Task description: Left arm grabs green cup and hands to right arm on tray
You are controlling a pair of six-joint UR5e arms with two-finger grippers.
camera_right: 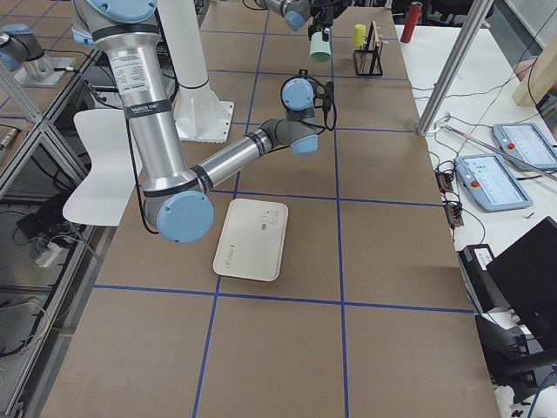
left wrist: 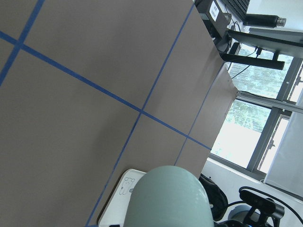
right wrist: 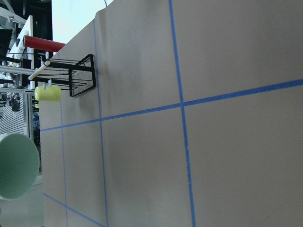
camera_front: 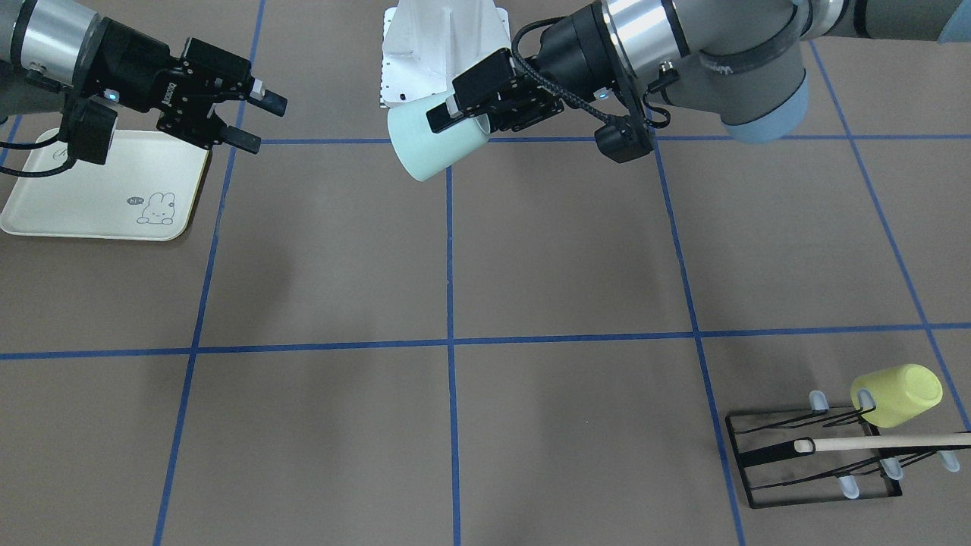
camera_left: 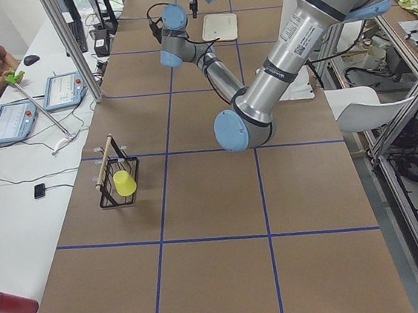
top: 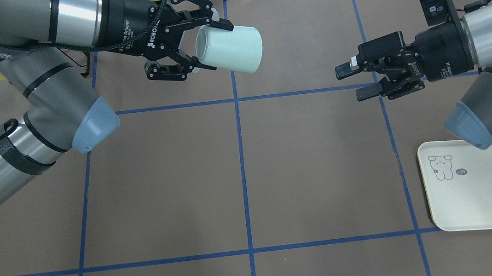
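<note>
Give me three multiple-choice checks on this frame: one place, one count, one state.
1. Where is the green cup?
A. standing on the tray
B. held sideways in the left gripper, above the table
C. on the black rack

2. How many cups are visible?
A. one
B. three
C. two

3. What state is the right gripper in?
A. open and empty
B. shut on the green cup
C. shut on nothing

Answers:
1 B: the left gripper's fingers close on it, well away from the tray.
2 C: the green cup plus a yellow-green cup on the black rack.
3 A: its fingers stand apart with nothing between them.
</note>
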